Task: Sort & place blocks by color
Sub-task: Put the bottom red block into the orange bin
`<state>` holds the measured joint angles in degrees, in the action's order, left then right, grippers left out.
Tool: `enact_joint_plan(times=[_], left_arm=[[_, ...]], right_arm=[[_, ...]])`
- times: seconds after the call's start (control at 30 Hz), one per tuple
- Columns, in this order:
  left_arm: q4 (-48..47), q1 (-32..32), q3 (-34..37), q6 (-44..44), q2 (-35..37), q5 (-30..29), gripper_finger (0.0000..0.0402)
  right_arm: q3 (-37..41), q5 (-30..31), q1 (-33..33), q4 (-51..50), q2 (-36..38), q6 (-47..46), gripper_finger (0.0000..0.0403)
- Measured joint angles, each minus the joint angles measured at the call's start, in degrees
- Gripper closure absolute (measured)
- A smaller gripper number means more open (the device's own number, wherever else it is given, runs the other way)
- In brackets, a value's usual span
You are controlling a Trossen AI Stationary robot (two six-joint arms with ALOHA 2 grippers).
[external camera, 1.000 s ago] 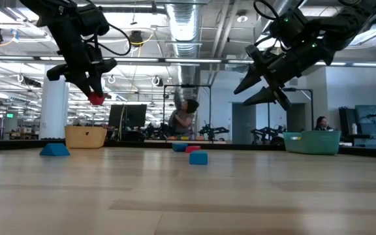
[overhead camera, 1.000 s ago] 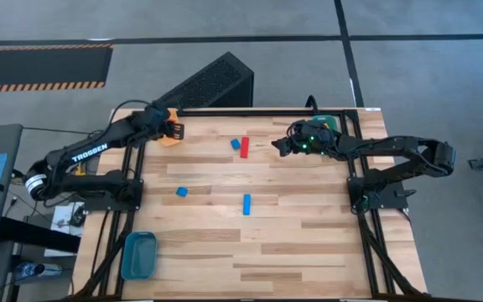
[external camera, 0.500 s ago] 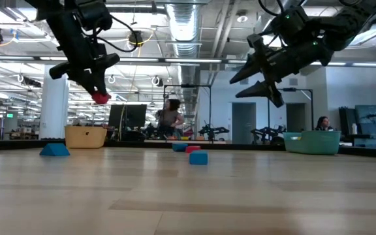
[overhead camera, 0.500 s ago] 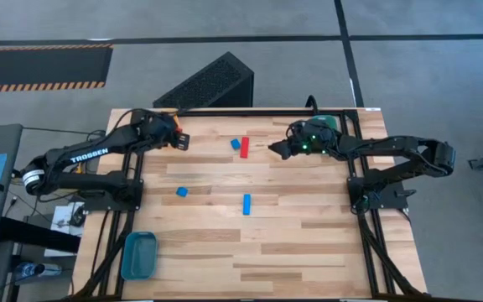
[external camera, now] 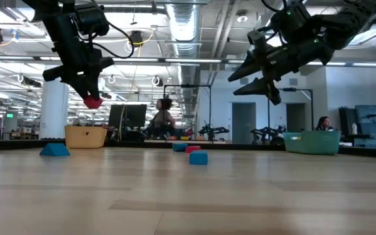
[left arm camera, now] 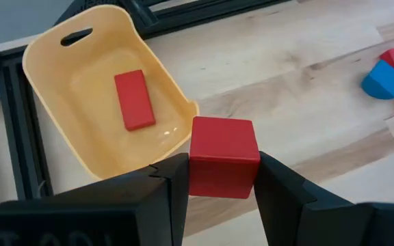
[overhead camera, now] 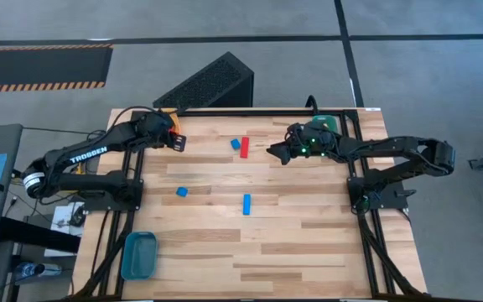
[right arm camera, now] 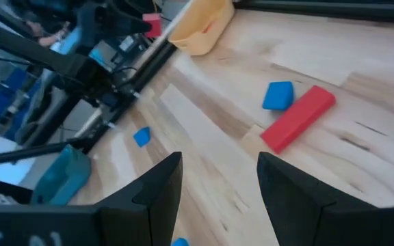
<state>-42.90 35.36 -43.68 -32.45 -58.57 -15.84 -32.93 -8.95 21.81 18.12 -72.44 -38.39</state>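
Observation:
My left gripper [overhead camera: 178, 140] hovers by the table's far left corner, shut on a red cube [left arm camera: 224, 156], just beside the orange bin [left arm camera: 101, 89], where a red bar [left arm camera: 134, 100] lies flat. My right gripper [overhead camera: 270, 153] hangs open above the table, right of a red bar [overhead camera: 244, 148] and a blue block [overhead camera: 236, 144] lying side by side. A blue cube [overhead camera: 181, 192] and a blue bar [overhead camera: 246, 204] lie mid-table. My left gripper pinches the red cube's two opposite side faces [left arm camera: 195, 164] between its fingers [left arm camera: 173, 188]. In the low view the cube [external camera: 93, 102] sits at their free ends. The fingers slant down from the table's left. The cube is lifted clear of the table.
A teal bin [overhead camera: 138, 254] sits at the near left corner. A green bin [external camera: 312, 141] stands at the far right, under my right arm. A black box [overhead camera: 212, 82] lies beyond the far edge. People show in the room behind.
My right gripper, still open, has moved toward the table's left, closer to the red bar. My left gripper has shifted slightly toward the near edge with the red cube still held, and its arm now covers the orange bin in the high view.

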Motion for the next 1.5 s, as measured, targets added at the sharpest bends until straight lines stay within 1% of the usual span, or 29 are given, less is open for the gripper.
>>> enact_joint_plan(times=[0.17,0.33,0.47,0.6,0.73,0.87,0.97,1.17,1.33,1.43,1.5], left_arm=[[-0.86,1.38,0.00,-0.79,-0.02,0.25,0.0290],[-2.32,3.95,0.00,-0.44,-0.02,-2.95,0.0290],[-1.95,6.53,0.00,1.39,-0.46,-4.03,0.0290],[-0.84,9.19,0.00,3.47,-1.91,-3.89,0.0290],[-1.24,11.86,0.00,5.20,-4.27,-2.63,0.0290],[-1.00,13.32,0.00,5.72,-7.05,-2.50,0.0290],[0.68,14.85,0.00,6.46,-9.11,-2.43,0.0290],[5.94,17.08,0.00,7.82,-13.87,-2.12,0.0275],[9.39,18.42,0.00,8.30,-18.62,0.02,0.0254],[10.54,18.43,0.00,8.27,-20.13,3.47,0.0244],[10.78,18.04,0.00,8.30,-20.28,3.66,0.0237]], right_arm=[[0.00,0.65,-2.20,2.59,0.00,-0.59,0.0189],[0.00,9.40,-3.81,1.00,-0.02,-4.40,0.0202],[0.00,14.71,-2.83,1.89,-0.02,-5.90,0.0220],[0.00,15.54,-2.20,3.19,-0.02,-9.09,0.0239],[0.00,15.77,-4.86,3.37,-0.02,-9.21,0.0255],[0.00,19.45,-8.71,2.93,-0.02,-9.21,0.0267],[0.00,22.32,-11.06,2.84,-0.02,-9.66,0.0273],[0.00,23.95,-13.18,0.98,-0.02,-11.13,0.0273],[-0.03,24.84,-11.58,-1.32,-0.02,-8.26,0.0265],[-1.64,24.79,-9.69,-6.86,-0.02,-7.85,0.0262],[-3.42,24.45,-8.64,-9.87,-0.02,-7.33,0.0259]])
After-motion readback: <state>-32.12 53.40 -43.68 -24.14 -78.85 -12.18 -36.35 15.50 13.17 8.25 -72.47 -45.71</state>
